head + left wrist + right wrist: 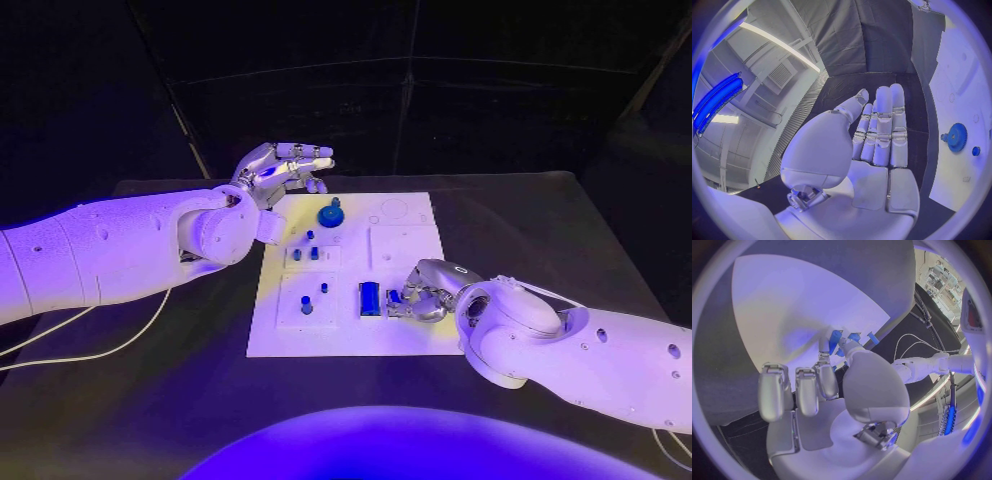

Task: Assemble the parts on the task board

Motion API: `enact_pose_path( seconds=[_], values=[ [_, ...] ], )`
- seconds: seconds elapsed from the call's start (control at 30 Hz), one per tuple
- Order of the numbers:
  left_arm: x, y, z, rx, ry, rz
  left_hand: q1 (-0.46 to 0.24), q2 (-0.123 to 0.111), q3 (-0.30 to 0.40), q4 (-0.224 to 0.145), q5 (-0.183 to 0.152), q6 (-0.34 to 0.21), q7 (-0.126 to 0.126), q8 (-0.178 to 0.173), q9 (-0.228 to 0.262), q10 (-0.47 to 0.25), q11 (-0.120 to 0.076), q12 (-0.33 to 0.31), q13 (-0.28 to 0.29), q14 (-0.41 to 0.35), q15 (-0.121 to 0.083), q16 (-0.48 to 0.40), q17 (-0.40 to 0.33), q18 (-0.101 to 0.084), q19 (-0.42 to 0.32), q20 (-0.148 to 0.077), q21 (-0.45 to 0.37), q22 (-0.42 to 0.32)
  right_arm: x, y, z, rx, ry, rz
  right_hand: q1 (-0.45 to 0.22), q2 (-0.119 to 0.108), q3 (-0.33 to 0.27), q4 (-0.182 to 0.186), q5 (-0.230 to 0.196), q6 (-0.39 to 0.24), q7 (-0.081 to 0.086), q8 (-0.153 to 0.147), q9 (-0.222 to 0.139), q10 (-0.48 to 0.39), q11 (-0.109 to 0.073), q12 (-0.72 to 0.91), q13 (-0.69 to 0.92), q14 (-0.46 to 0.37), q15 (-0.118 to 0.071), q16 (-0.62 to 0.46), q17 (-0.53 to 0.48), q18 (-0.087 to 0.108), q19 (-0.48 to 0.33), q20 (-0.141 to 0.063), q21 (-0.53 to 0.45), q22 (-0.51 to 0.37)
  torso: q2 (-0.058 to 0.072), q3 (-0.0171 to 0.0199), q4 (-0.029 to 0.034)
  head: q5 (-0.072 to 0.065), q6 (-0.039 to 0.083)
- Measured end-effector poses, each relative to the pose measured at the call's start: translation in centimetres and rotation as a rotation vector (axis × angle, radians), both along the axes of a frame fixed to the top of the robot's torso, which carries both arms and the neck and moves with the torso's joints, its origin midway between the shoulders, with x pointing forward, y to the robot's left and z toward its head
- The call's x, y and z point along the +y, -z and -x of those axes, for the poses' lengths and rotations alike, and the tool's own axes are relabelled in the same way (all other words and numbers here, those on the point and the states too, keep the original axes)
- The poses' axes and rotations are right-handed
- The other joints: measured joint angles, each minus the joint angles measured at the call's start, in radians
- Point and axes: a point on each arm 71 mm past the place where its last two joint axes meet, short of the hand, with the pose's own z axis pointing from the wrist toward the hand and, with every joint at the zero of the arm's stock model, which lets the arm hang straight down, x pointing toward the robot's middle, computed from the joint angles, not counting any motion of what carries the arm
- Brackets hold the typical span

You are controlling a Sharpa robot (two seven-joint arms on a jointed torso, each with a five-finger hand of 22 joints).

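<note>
- Silver fingers first: your left hand (284,166) sits off the far left corner of the task board (346,340), above the black table (173,400). It's holding nothing. In the left wrist view the left hand (873,145) has its fingers straight out and side by side, thumb out to one side, palm bare.
- Just past those fingertips you've got the blue gear (330,214) standing on the board's far part. The left wrist view catches the same gear (957,137) on the white plate, well clear of the hand.
- Moving along, a few small blue pegs (304,252) stand in the board's middle left section, and a couple more small blue parts (307,305) sit in the near left section.
- Next comes a taller blue block (371,298) in the near middle of the board, right beside your right hand.
- Your right hand (418,292) is above the board's near right area, fingers curled toward the block and the little blue pieces next to it.
- From the right wrist view, the right hand (832,390) has its thumb and one finger reaching toward the blue parts (845,337) on the board, the other fingers bent over beside them. You can't really tell whether it's actually pinching one or just hovering above them.
</note>
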Motion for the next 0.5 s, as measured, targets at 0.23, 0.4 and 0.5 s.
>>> enact_pose_path(
  seconds=[0.23,0.4,0.5],
  values=[
    [-0.01,-0.01,0.01,0.0,0.001,0.0,0.0,0.0,0.0,0.0,0.0,0.0,0.0,0.0,0.0,0.0,0.0,0.0,0.0,0.0,0.0,0.0,0.0,0.0,0.0,0.0,0.0,-0.001,-0.03,-0.02,-0.01,-0.002,0.005,-0.007,-0.02,0.003,-0.046,0.024,-0.009,-0.004,0.004,0.005,0.014,0.0,0.0,0.0,0.0,0.0,0.0,0.0,0.0,0.0,0.0,0.0,0.0,0.0,0.0,0.0,-0.0003,0.0,0.001],
    [-0.02,-0.01,0.01,0.0,0.001,0.001,0.0,0.0,0.0,0.0,0.0,0.0,0.0,0.0,0.0,0.0,0.0,0.0,0.0,0.0,0.0,0.0,0.0,0.0,0.0,0.0,0.0,-0.001,-0.12,0.01,-0.13,-0.006,0.012,-0.01,-0.024,0.007,-0.059,0.032,-0.014,-0.011,0.004,0.005,0.017,0.0,0.0,-0.007,0.0,0.0,0.0,0.0,0.0,0.0,0.0,0.0,0.0,0.0,-0.001,0.0,-0.0003,-0.001,0.002],
    [-0.02,-0.01,0.01,0.0,0.002,0.001,0.0,0.0,0.0,0.0,0.0,0.0,0.0,0.0,0.0,0.0,0.0,0.0,0.0,0.0,0.0,0.0,0.0,0.0,0.0,0.0,0.0,-0.001,-0.16,0.02,-0.19,-0.008,0.016,-0.013,-0.035,0.009,-0.085,0.044,-0.044,-0.016,0.009,0.005,0.022,0.0,0.0,-0.007,0.0,0.0,0.0,0.0,0.0,0.0,0.0,0.0,0.0,0.0,-0.001,-0.0002,-0.0003,-0.001,0.004]
  ],
)
